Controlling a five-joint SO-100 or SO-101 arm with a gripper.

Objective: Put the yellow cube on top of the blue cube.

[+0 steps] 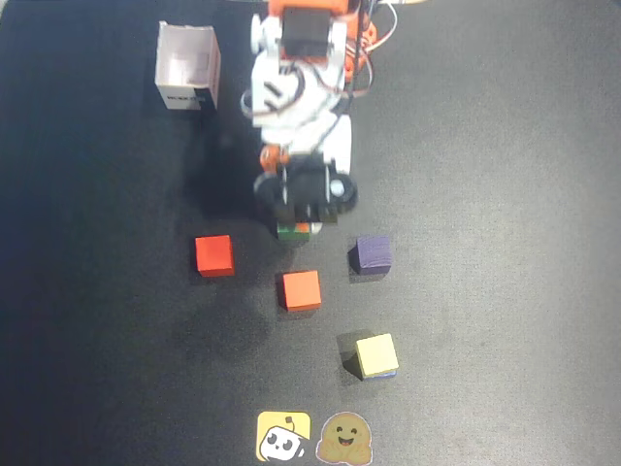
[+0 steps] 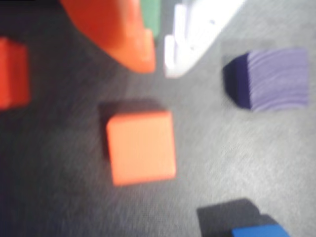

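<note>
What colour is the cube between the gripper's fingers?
Green; the cube shows best in the overhead view, under the gripper.

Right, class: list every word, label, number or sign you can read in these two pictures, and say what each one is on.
No readable words or numbers in either view.
White box: a dark label strip on its lower front, too small and blurred to read.
Yellow sticker: a white cartoon face, no text.
Brown sticker: a smiling face, no text.
The cubes are plain.

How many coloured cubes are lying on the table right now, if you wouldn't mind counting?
6: red cube left, orange cube centre, purple cube right, green cube under the gripper, yellow cube stacked on the mostly hidden blue cube.
</note>
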